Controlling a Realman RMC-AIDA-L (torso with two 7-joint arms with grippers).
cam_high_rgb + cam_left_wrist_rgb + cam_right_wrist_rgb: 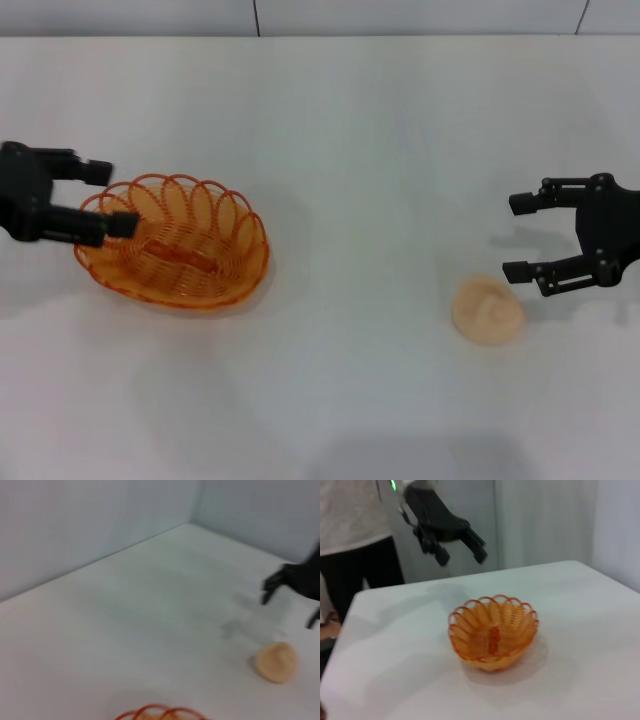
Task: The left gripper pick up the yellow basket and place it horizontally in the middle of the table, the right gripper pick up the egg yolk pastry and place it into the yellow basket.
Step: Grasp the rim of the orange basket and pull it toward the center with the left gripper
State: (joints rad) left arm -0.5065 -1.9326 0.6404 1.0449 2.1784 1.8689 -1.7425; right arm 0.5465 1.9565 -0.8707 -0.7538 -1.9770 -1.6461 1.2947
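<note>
A: Start with the yellow basket (178, 243); where does it sit?

B: On the table (360, 150), well out toward the robot's left side, upright with its mouth up; the scalloped rim runs all round it; nothing lies inside it that I can make out.

A: How would you expect it to handle?

B: Light, I'd judge, being a wicker-like plastic weave; somewhat springy at the loops, so a hard pinch could flex the rim; the wall and rim loop nearest the left arm look like the place to grip, one finger inside and one outside.

A: And the left gripper (110, 198)?

B: At the basket's left edge, fingers spread wide; in the head view one tip overlaps the rim and the other lies just outside it; the right wrist view shows it raised above and behind the basket, so I'd say it holds nothing.

A: The egg yolk pastry (488, 311)?

B: Far to the right of the basket, alone on the table; a soft, crumbly dome by the look of it, so a gentle grip across its widest part is wise.

A: The right gripper (519, 237)?

B: Just beyond the pastry on the side away from the basket; fingers parted, empty, not touching it.

A: Any writing or labels?

B: None readable on anything.
</note>
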